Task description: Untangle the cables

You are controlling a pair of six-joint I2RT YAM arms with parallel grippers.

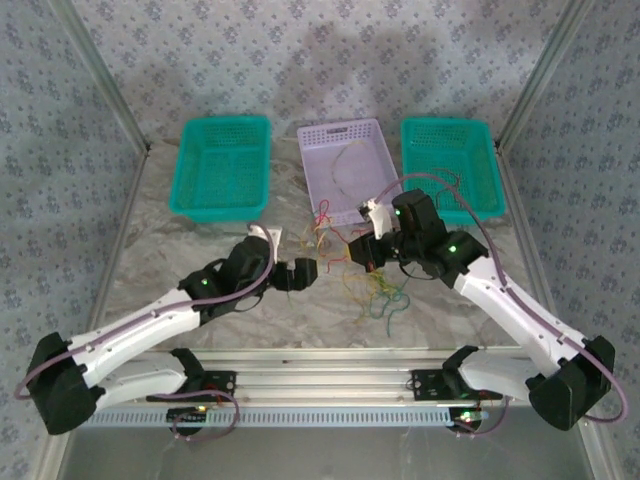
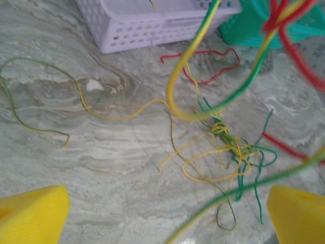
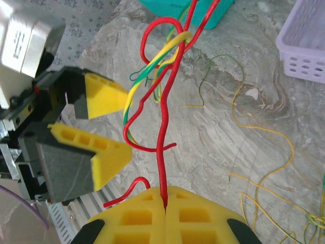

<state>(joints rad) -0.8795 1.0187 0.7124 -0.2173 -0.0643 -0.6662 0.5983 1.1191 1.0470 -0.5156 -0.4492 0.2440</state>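
Cables (image 2: 226, 140) look plastic-coated, perhaps; table (image 2: 101, 168) smooth marbled, basket (image 2: 147, 28) perforated plastic.

The cables (image 2: 228, 147) run red, green, yellow and yellow-green striped. Grey-white marble veining covers the worktop (image 2: 101, 168). The middle basket (image 1: 348, 165) is lilac, the outer baskets (image 1: 222, 165) teal. Left hand (image 2: 167, 209) and right hand (image 3: 165, 203) have yellow pads. The walls (image 1: 300, 60) seem pale grey with a small floral print.
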